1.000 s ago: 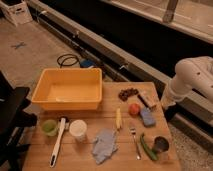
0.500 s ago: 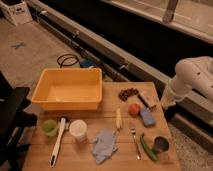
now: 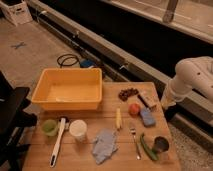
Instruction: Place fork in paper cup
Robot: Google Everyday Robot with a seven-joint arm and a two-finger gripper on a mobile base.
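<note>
1. Your gripper (image 3: 166,102) hung beyond the tabletop (image 3: 80,159) edge, at one o'clock from the fork (image 3: 135,142); whether it was open or closed was unclear.
2. The fork lay ungrasped at three o'clock from the paper cup (image 3: 78,129); you likely needed to reach for it first.

The wooden desk (image 3: 80,159) carries a yellow plastic tub (image 3: 67,104), a translucent green cup (image 3: 49,127), a white-handled utensil (image 3: 57,142), the short white paper cup (image 3: 78,129), a blue-grey cloth (image 3: 104,145) and the silver fork (image 3: 134,141). Right of these lie a green pepper (image 3: 147,148), dark metal can (image 3: 160,145), blue sponge (image 3: 147,117) and reddish fruit (image 3: 134,108). The tool (image 3: 166,104) hangs beside the desk's right edge.
</note>
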